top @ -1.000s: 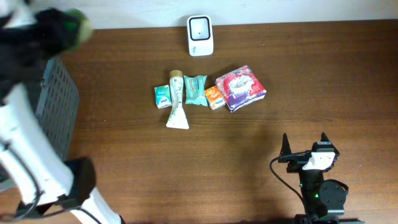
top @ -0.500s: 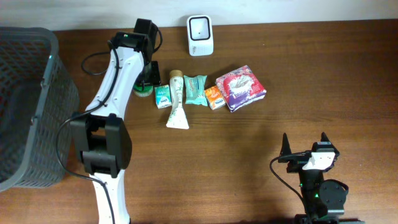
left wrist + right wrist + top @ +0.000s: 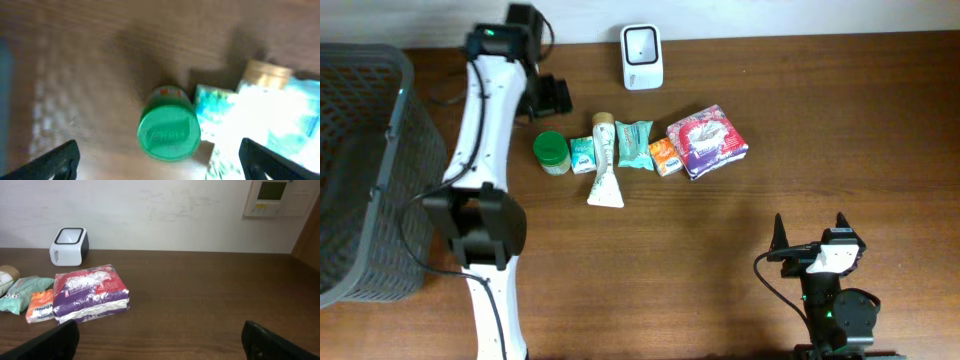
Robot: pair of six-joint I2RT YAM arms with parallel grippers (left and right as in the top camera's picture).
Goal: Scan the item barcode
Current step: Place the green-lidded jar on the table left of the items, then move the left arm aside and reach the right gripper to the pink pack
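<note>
A green-lidded jar stands on the table at the left end of a row of items; the left wrist view shows it from above. My left gripper hovers just beyond it, open, its fingers wide on either side of the jar and touching nothing. The white barcode scanner sits at the table's far edge, also seen in the right wrist view. My right gripper rests open near the front right, holding nothing.
To the right of the jar lie a small teal box, a white tube, a teal packet, an orange box and a red-purple pack. A grey mesh basket fills the left side.
The left arm swung from the basket to the row with the green jar, set it down left of the teal box, opened, and drew back toward the far edge. The right arm stayed still.
</note>
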